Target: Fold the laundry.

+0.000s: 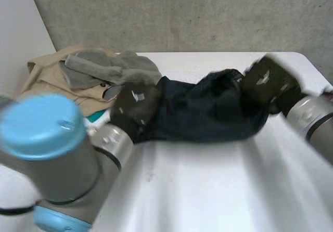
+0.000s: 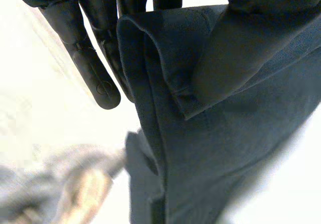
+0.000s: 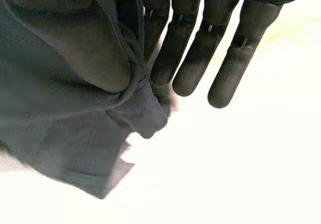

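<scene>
A dark navy garment (image 1: pixel 203 112) is stretched across the middle of the white table (image 1: pixel 208 190) between my two hands. My left hand (image 1: pixel 134 104) holds its left end: in the left wrist view the thumb (image 2: pixel 235 43) presses a hemmed edge of the navy garment (image 2: pixel 200 148) against the fingers (image 2: pixel 90 68). My right hand (image 1: pixel 268 81) holds the right end: there the thumb (image 3: pixel 85 48) pinches a fold of the navy garment (image 3: pixel 60 133) against the fingers (image 3: pixel 200 48). The cloth sags slightly between the hands, lifted a little off the table.
At the back left lies a pile of laundry: a beige garment (image 1: pixel 49 76), a grey garment (image 1: pixel 104 65) on top, and a bit of teal cloth (image 1: pixel 96 116). A concrete wall stands behind the table.
</scene>
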